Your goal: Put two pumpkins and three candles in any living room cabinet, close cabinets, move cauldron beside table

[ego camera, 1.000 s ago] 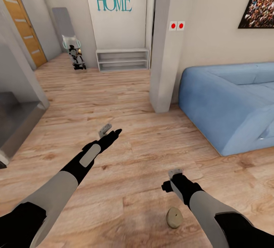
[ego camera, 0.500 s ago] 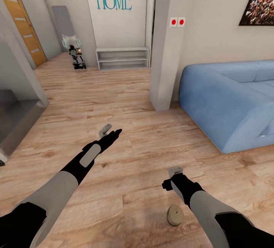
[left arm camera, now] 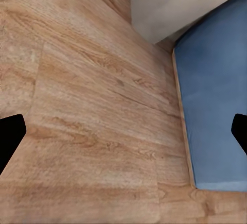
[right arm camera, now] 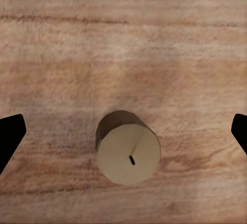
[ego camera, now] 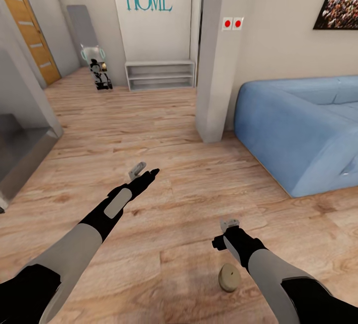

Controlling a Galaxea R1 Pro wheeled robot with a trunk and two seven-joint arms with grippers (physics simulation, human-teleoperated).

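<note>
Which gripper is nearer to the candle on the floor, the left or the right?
Right. The right gripper hangs open above the candle, which stands on the floor. The left gripper is farther, ahead toward the sofa.

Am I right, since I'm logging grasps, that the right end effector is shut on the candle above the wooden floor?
Not quite. The right end effector is open, its fingertips wide apart at both edges of the right wrist view, and the candle sits untouched on the wooden floor between them. The head view also shows the candle lying on the floor, free of the arm.
</note>
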